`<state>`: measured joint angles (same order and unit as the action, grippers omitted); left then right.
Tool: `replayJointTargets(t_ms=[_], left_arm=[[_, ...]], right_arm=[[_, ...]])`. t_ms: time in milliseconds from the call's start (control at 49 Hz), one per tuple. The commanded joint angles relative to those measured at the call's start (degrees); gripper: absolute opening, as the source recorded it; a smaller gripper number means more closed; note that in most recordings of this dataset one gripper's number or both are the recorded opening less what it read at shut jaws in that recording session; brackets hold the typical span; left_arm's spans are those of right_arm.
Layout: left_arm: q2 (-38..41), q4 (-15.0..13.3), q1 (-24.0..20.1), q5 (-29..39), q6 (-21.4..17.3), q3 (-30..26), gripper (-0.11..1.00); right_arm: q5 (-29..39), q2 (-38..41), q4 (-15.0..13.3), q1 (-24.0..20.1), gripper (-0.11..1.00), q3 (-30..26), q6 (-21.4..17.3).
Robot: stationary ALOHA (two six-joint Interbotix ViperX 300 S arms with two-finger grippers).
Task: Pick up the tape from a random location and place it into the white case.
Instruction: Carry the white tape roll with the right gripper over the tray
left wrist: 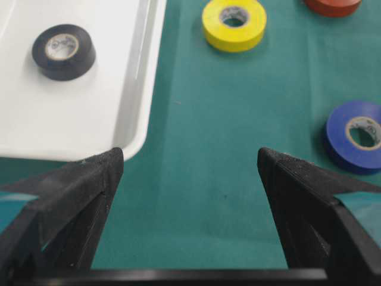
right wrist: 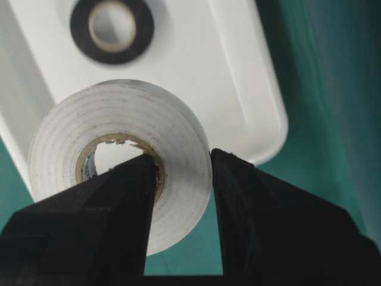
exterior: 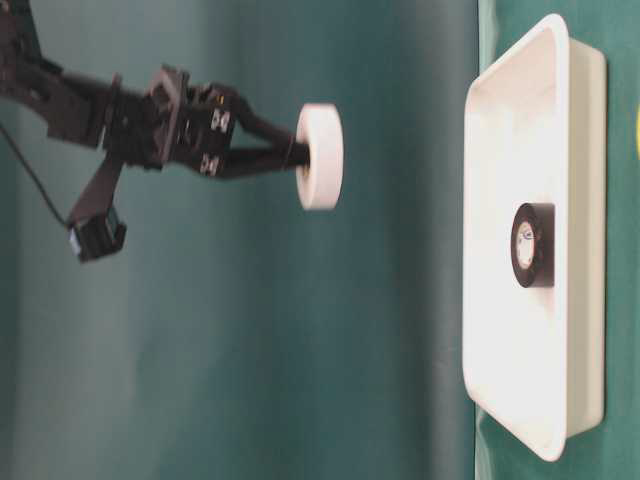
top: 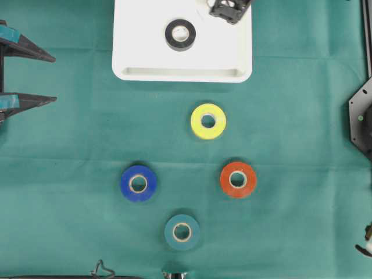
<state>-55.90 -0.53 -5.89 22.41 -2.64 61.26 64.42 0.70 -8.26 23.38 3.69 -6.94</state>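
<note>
My right gripper [right wrist: 183, 156] is shut on a white tape roll [right wrist: 119, 113], one finger through its hole and the other on its outer wall. In the table-level view the white tape [exterior: 320, 156] hangs in the air well above the white case [exterior: 560, 60]. The case [top: 180, 72] sits at the top centre of the table, and a black tape roll [top: 180, 34] lies flat inside it. The right gripper [top: 229, 10] is over the case's far right corner. My left gripper [top: 53, 78] stands open at the left edge, holding nothing.
Several rolls lie flat on the green cloth below the case: yellow [top: 208, 121], blue [top: 138, 183], orange-red [top: 238, 179] and teal [top: 182, 232]. The left wrist view shows the case's corner [left wrist: 137, 89] just ahead of the left gripper [left wrist: 190, 161].
</note>
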Motion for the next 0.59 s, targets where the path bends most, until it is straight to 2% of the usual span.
replayJointTargets(t_ms=[0,224,571], left_arm=[[0.4,-0.1,-0.1,-0.2,0.1,-0.7,0.96],[0.4,-0.1,-0.1,-0.3,0.1,-0.7,0.96],[0.4,-0.1,-0.2,-0.3,0.1,-0.7,0.96]], right_arm=[[-1.1,-4.5,-0.1,0.9,0.29,2.2,-0.4],[-4.7,-8.5,-0.3,1.5,0.29,7.7,-0.7],[-5.8,-8.6,-0.1,1.5,0.29,7.8,-0.7]])
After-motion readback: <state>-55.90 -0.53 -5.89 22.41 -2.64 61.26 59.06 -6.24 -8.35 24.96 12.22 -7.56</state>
